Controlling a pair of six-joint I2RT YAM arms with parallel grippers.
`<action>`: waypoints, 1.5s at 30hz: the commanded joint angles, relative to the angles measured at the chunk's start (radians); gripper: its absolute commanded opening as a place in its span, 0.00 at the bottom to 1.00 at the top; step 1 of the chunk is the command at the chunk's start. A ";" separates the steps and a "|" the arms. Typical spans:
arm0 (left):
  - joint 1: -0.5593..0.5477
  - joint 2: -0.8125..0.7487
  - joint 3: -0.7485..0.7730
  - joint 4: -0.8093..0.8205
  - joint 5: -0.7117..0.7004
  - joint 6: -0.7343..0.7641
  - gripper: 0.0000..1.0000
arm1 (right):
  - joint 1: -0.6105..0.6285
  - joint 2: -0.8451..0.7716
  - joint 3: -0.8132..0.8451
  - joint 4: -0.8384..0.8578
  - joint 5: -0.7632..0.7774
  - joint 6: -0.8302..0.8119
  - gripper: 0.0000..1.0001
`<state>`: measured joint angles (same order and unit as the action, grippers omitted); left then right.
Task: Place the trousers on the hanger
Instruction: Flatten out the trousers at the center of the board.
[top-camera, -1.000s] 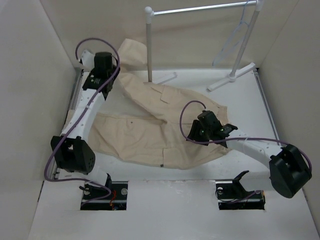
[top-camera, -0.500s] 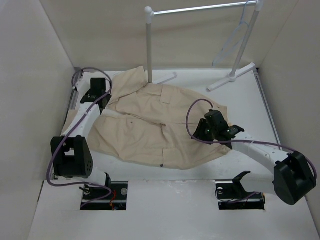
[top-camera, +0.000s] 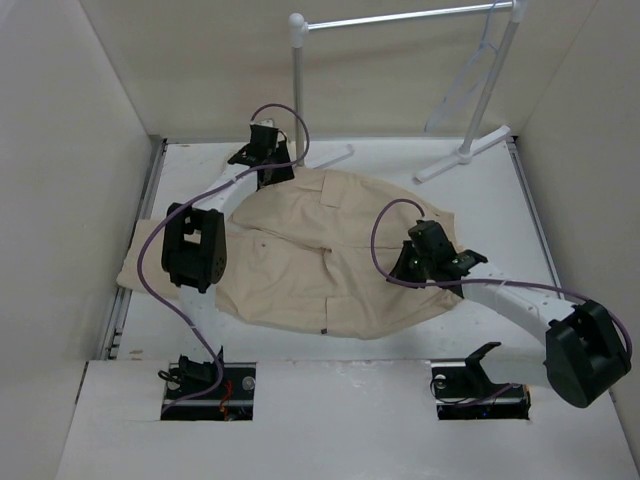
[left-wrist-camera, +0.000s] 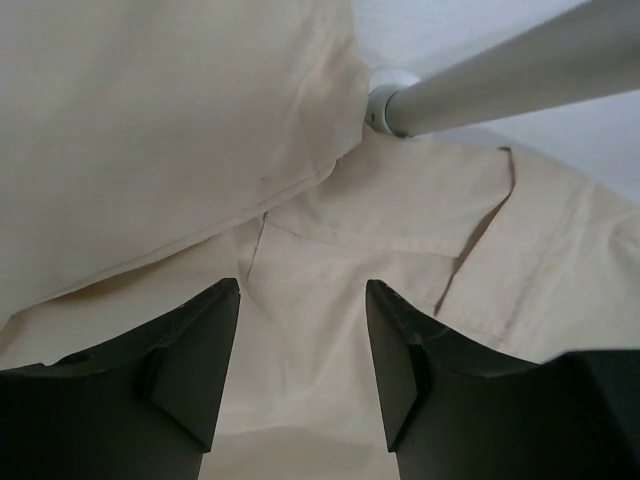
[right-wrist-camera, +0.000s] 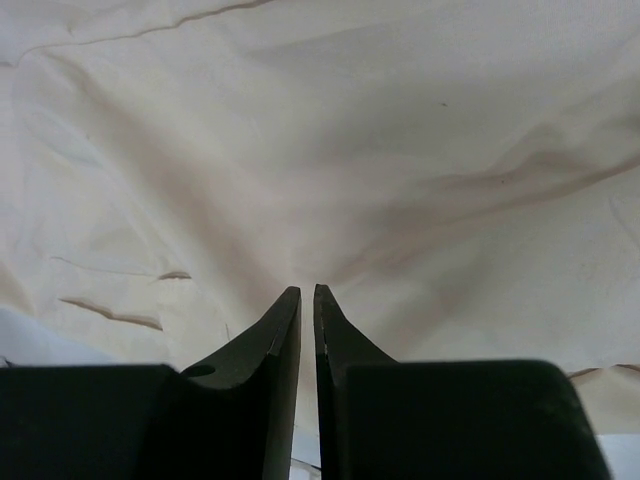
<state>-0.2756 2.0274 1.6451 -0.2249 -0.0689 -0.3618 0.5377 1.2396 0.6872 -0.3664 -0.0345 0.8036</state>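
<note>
Beige cloth fills the middle of the top view: the trousers (top-camera: 320, 260) lie spread and rumpled on the white table (top-camera: 560, 300), with one end reaching the foot of the rack (top-camera: 297, 90). The hanger (top-camera: 468, 75), thin and pale, hangs from the right end of the rack's rail, well apart from the trousers. We see the left gripper (top-camera: 272, 160) at the far edge of the cloth, just beside the rack's left post. The right gripper (top-camera: 408, 265) sits low on the right side of the trousers. From this height we cannot read how either pair of jaws stands.

Left wrist view: the left gripper (left-wrist-camera: 300, 300) has its jaws standing apart with nothing between them. Below them the trousers (left-wrist-camera: 180, 120) lie in overlapping folds, a seam and a pocket flap showing. The rack post (left-wrist-camera: 500, 85) crosses the upper right corner, its foot touching the cloth edge.

Right wrist view: the right gripper (right-wrist-camera: 307, 292) has its jaws drawn nearly together, only a sliver between them. The tips are down in the trousers (right-wrist-camera: 350, 130), and creases run in toward them from both sides, so we read it as pinched on a ridge of cloth.
</note>
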 joint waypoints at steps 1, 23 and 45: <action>-0.004 0.000 0.085 0.018 -0.005 0.122 0.53 | 0.001 -0.032 0.020 0.020 -0.015 -0.001 0.17; -0.072 0.275 0.323 0.094 -0.180 0.245 0.29 | 0.081 -0.069 -0.066 0.056 -0.042 0.106 0.18; 0.002 -0.195 -0.152 0.427 -0.437 0.184 0.00 | -0.037 -0.172 -0.089 0.060 -0.035 0.101 0.23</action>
<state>-0.3260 2.0041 1.5105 0.0814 -0.4435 -0.1287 0.5228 1.0801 0.5858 -0.3470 -0.0761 0.9054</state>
